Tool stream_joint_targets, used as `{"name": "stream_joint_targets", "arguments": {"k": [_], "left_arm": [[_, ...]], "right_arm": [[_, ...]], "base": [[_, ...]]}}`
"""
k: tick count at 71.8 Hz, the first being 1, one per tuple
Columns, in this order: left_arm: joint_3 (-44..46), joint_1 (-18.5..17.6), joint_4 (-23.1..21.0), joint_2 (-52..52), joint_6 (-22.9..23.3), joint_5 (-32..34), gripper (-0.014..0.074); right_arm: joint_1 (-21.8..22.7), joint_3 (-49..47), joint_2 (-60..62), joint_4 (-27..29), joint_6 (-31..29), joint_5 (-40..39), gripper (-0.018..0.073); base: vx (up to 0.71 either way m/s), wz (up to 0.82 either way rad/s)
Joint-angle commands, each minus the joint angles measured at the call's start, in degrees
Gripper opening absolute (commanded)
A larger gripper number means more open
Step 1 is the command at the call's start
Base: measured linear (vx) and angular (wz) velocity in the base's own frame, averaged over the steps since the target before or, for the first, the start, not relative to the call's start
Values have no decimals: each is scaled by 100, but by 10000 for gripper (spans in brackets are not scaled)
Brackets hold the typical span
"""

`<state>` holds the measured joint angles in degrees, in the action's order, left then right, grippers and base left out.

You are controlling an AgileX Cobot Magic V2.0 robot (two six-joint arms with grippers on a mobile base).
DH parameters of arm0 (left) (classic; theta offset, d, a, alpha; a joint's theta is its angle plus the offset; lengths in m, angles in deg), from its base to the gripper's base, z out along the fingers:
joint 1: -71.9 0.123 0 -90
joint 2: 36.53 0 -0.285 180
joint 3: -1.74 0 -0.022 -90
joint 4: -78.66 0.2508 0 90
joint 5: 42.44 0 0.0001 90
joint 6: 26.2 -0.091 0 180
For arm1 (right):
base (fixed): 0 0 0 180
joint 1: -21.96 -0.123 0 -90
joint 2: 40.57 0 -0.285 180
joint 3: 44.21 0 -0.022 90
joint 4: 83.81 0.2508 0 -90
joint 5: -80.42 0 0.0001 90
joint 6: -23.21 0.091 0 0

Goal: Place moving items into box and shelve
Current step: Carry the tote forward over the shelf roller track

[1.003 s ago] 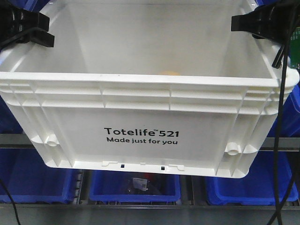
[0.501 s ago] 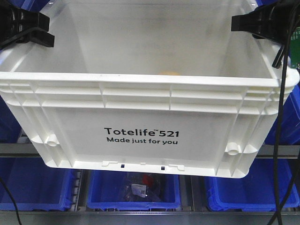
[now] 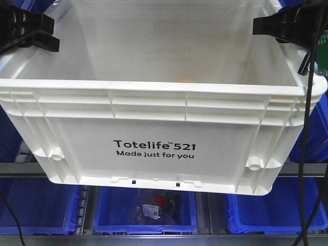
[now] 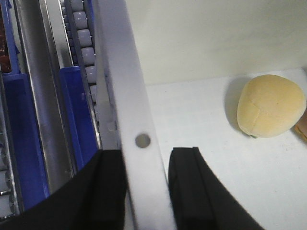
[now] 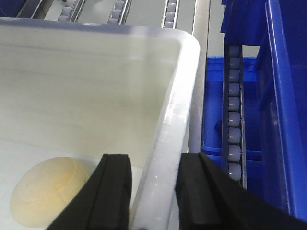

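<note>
Left end effector (image 4: 146,191) clamped on box (image 3: 154,148) rim; right end effector (image 5: 153,191) clamped on opposite rim. Box aloft. Yellow lump (image 4: 271,106) inside, beside fingers. Blue bins (image 3: 146,210), roller shelf (image 5: 233,120) beyond.

Left gripper (image 4: 146,191) and right gripper (image 5: 153,191) are showing matte black fingers — broad, flat-faced, rounded outer edges. Black cables (image 3: 305,128) are trailing at the right — green circuit board (image 3: 323,51) partly visible.

One box (image 3: 154,123), two claws (image 4: 146,191) (image 5: 153,194)
</note>
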<state>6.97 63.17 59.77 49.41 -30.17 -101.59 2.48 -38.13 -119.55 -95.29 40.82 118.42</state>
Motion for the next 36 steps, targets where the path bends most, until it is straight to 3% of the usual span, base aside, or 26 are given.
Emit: {"name": "stream_joint_targets", "arguments": {"k": [1, 36], "left_arm": [[261, -66, -721, -313, -160, 536, 3], [261, -66, -721, -313, -160, 536, 3]], "right_arm": [[12, -244, 167, -81, 98, -846, -6], [12, -244, 167, -81, 98, -846, -6]], "base": [[0, 0], [0, 0]]}}
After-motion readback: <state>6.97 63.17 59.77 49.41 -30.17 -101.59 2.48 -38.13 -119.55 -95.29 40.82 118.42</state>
